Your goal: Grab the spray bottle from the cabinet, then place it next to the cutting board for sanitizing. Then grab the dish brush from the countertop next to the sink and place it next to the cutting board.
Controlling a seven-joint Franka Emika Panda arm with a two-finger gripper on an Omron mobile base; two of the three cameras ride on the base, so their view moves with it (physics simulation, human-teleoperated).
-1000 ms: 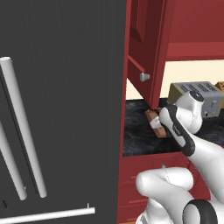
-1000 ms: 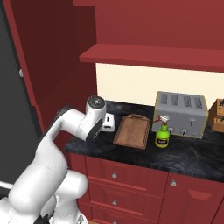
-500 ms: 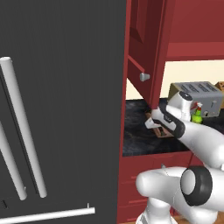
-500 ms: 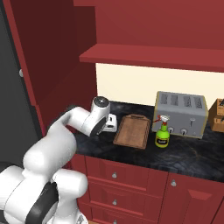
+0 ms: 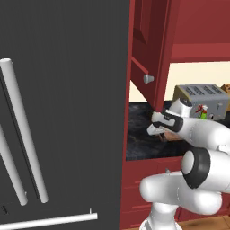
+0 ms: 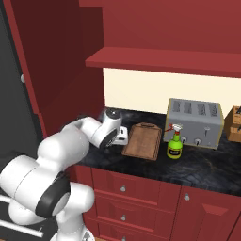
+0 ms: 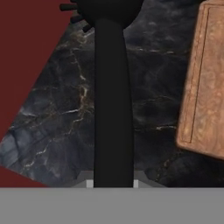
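Holding: gripper clamped on the dish brush, a black handle running up between the tips, bristled head at the far end
Gripper position: low over the countertop, just left of the cutting board
Cutting board: flat on the counter (its edge shows at the right of the hand view)
Spray bottle: upright just right of the board, in front of the toaster
Cabinet: door swung open above the counter

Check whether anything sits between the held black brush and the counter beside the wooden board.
Nothing visible does. The long black dish brush runs from the tool over bare black marbled countertop, just left of the brown wooden cutting board.
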